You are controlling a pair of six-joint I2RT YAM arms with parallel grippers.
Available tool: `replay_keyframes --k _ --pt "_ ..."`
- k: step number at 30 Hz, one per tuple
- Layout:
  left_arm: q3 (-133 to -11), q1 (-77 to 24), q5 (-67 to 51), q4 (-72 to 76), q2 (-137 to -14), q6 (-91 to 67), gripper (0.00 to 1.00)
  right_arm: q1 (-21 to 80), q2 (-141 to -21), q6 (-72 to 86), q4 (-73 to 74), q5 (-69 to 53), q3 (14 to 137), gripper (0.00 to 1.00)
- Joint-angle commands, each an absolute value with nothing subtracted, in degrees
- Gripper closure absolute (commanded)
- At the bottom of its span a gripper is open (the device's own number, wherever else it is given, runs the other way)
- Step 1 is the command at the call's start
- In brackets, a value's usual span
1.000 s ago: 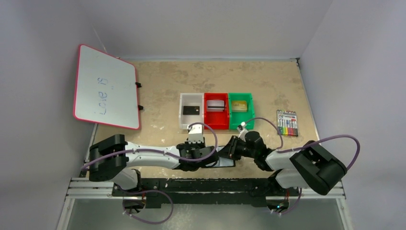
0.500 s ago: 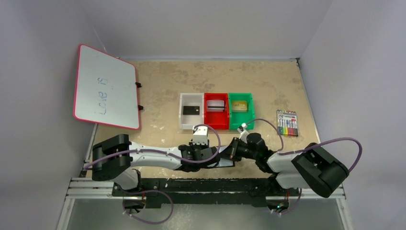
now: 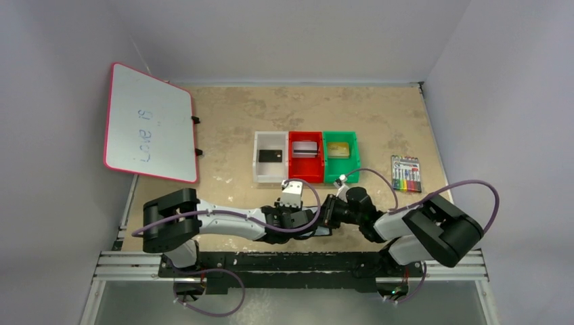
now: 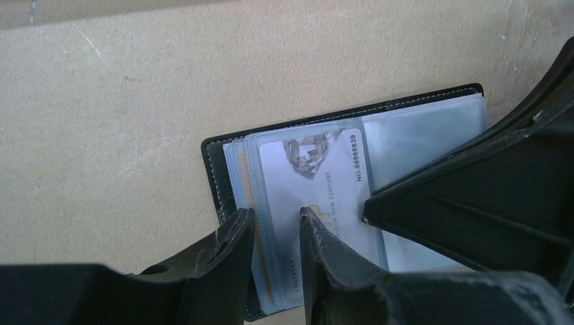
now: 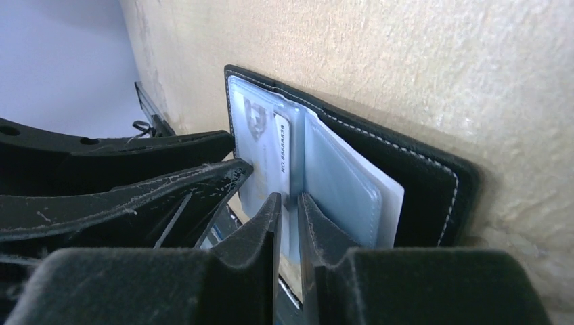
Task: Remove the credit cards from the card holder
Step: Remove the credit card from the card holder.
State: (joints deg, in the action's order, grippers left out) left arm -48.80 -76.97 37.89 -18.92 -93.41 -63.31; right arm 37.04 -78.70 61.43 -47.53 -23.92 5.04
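Observation:
The card holder lies open near the table's front edge, mostly hidden under both grippers. In the left wrist view the card holder shows clear sleeves, and a pale blue-white numbered card sits in one of them. My left gripper is narrowly open and straddles the sleeves' left edge. My right gripper is shut on a sleeve edge of the card holder. A black card lies in the white bin, a silver-grey card in the red bin and a gold card in the green bin.
The white bin, red bin and green bin stand side by side at mid-table. A pack of markers lies to the right. A whiteboard leans at the left wall.
My left arm has moved slightly right, keeping its gripper close against the right gripper over the card holder. The right gripper has stayed at the holder.

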Motion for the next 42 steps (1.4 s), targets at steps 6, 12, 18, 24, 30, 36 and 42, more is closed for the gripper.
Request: replay_keyframes --k 6,12,18,24,30,36,42 --pt "-52.4 -78.3 39.3 -27.2 -100.5 -65.4 0.78 36.9 -86.6 63.5 -62.3 -28.3 4.4 1.00" --pt "-53.2 -78.7 41.1 -30.0 -101.6 -67.1 0.81 36.8 -85.6 64.1 -60.7 -25.5 3.5 1.00" --pt "-51.3 -78.7 42.5 -29.6 -99.5 -68.9 0.87 36.9 -79.3 63.8 -53.2 -21.2 3.2 1.00" --pt "-50.3 -78.7 43.1 -29.1 -98.0 -69.6 0.93 36.8 -73.0 62.8 -45.7 -18.5 3.7 1.00" --pt "-48.9 -78.7 42.8 -25.6 -96.0 -69.3 0.99 36.8 -68.6 57.6 -37.5 -17.4 6.9 0.77" --pt "-47.8 -78.7 41.9 -21.9 -94.0 -68.8 1.00 36.8 -66.5 54.5 -37.5 -19.1 9.4 0.70" --pt "-47.4 -78.7 41.9 -21.4 -93.2 -69.0 1.00 36.9 -68.2 52.9 -35.6 -20.2 11.6 0.67"
